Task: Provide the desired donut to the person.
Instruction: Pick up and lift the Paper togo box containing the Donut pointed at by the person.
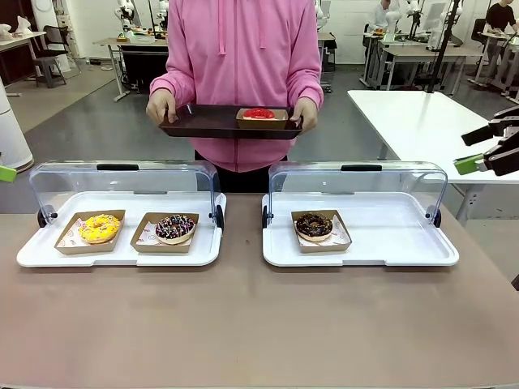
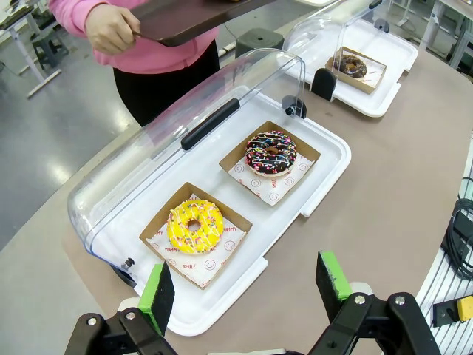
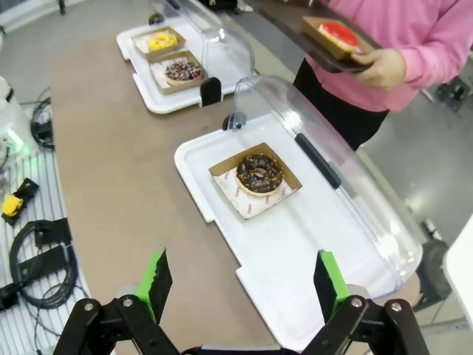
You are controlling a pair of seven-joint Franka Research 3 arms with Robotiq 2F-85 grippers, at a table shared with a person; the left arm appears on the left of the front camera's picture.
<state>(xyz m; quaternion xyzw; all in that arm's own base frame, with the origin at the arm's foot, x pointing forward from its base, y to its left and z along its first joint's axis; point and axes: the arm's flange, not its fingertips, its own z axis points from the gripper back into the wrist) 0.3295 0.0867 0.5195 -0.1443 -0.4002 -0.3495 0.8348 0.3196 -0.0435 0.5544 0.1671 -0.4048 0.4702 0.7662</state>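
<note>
Across the three views: the left gripper (image 2: 244, 288) hovers wide open with the yellow donut (image 2: 194, 225) at 11 o'clock, the right gripper (image 3: 241, 275) gapes likewise, chocolate donut (image 3: 259, 172) at 12, and beyond, the person (image 1: 243, 57) holds a tray (image 1: 203, 123) bearing a red donut (image 1: 259, 113) level in both hands.

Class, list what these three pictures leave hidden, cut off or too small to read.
- Front view: the carton wall hides the lower part of the red donut.
- Front view: the right edge cuts off the right gripper.
- Left wrist view: the top edge cuts the dark tray, so its load is unseen.
- Front view: print on the paper under the yellow donut is too small.
</note>
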